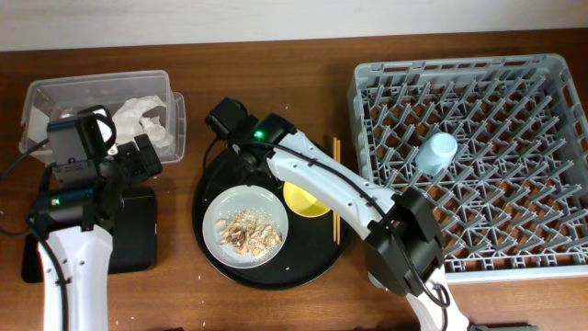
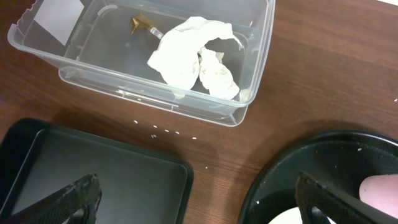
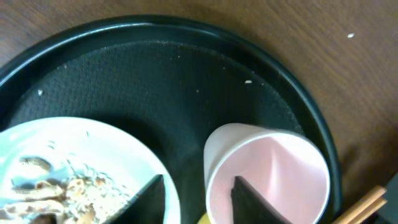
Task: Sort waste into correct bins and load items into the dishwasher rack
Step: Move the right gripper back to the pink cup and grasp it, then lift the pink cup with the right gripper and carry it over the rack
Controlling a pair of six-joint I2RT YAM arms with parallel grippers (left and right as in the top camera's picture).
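In the right wrist view the pink cup stands on the round black tray. My right gripper is partly open around its wall, one finger inside and one outside. Beside it is the pale plate with food scraps. Overhead, the yellow bowl and chopsticks lie right of the plate. The blue cup sits in the rack. My left gripper hangs open over the table between the black bin tray and the round tray. The wrapper lies in the clear tub.
The right arm stretches across the round tray and hides the pink cup from above. The clear tub is at the back left, with the shallow black tray in front of it. Small crumbs dot the wood.
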